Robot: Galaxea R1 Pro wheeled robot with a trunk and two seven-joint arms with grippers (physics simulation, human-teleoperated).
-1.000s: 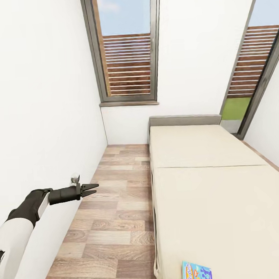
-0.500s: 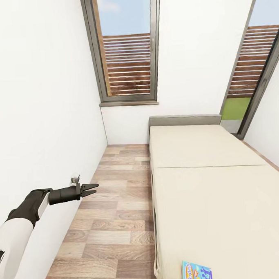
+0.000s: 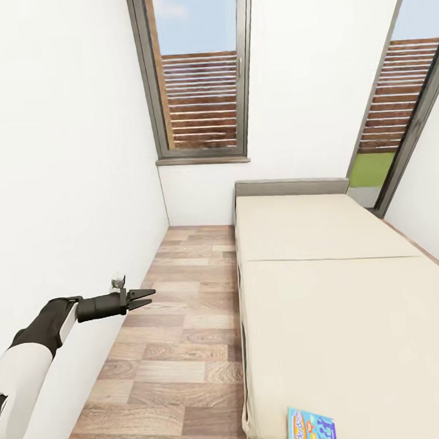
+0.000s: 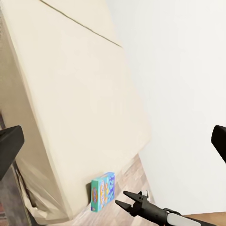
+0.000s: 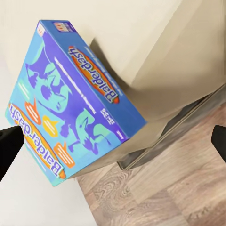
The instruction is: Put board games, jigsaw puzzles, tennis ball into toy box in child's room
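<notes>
Location: narrow bedroom, white walls, wood-plank floor [image 3: 181, 350], tall window [image 3: 196, 79] in the far wall with a slatted wooden fence outside, second glazed opening [image 3: 400, 107] at far right.

Bed [image 3: 333, 303]: cream two-part mattress, seam across the middle, dark grey headboard against the far wall. Occupies the right half of the head view, floor strip running between it and the left wall.

Board game [image 3: 310, 428]: small teal-blue box, lying flat on the mattress at the near corner of the bed, close to the edge nearest the floor strip. Partly cut off by the lower border of the head view. Seen again in the left wrist view [image 4: 103, 191] at the mattress corner. Close up in the right wrist view [image 5: 70, 101]: blue lid with orange "Balderdash" lettering, resting on the cream surface just beside the bed's corner, floor planks below.

Left gripper [image 3: 141, 297]: extended forward over the floor strip, near the left wall, well apart from the bed and the box. Jaws parted, nothing between them.

Right gripper [image 4: 128, 200]: visible in the left wrist view, close beside the teal-blue box but not touching it. Fingers spread, empty. Dark fingertips [image 5: 10, 148] at both borders of the right wrist view, wide apart, box lying between and beyond them.
</notes>
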